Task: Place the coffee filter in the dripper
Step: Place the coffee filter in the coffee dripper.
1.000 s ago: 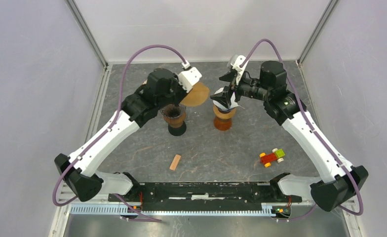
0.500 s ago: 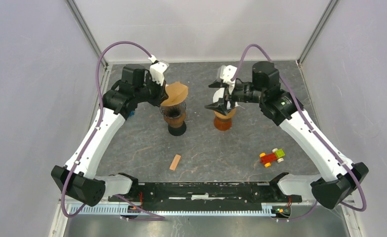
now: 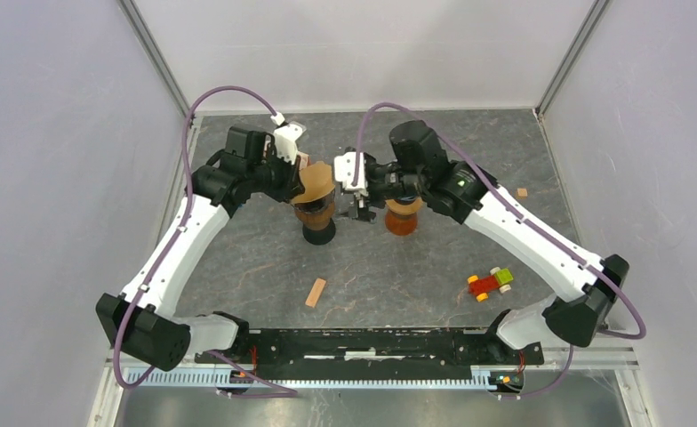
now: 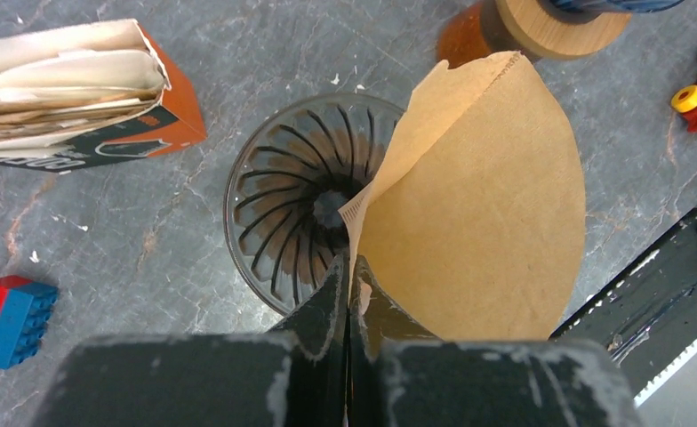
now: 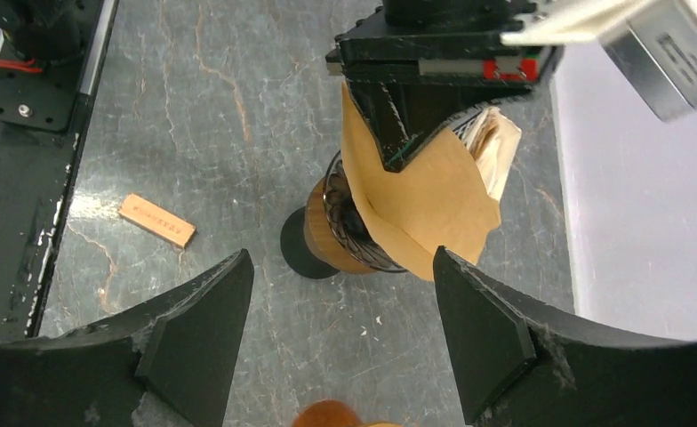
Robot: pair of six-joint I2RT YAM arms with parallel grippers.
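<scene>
Left wrist view gives you the clearest read: the left gripper (image 4: 349, 276) has its two black fingers pressed together on the edge of the brown paper cone coffee filter (image 4: 478, 213), pinching it by the crimped seam. The filter hangs over the dark ribbed glass dripper (image 4: 283, 191), which sits on its wooden collar and black foot on the grey stone-patterned table (image 4: 149, 240). Most of the paper fans out past one side of the dripper's rim, and only the seam edge reaches over the open mouth. The filter looks mostly flat, with just a slight parting along the fold, and you can see the bare ribs of the funnel beside it, so it is not seated. From the right wrist view, the paper drapes across the rim and partly outside it, directly under the left claw. The right gripper (image 5: 340, 267) is spread wide and holds nothing. It faces the dripper from the side, near it but not touching, with dripper and filter framed between its fingers. By my judgement you have the filter carried to the right place. What remains is opening the cone, settling its point down into the funnel, and letting go.
</scene>
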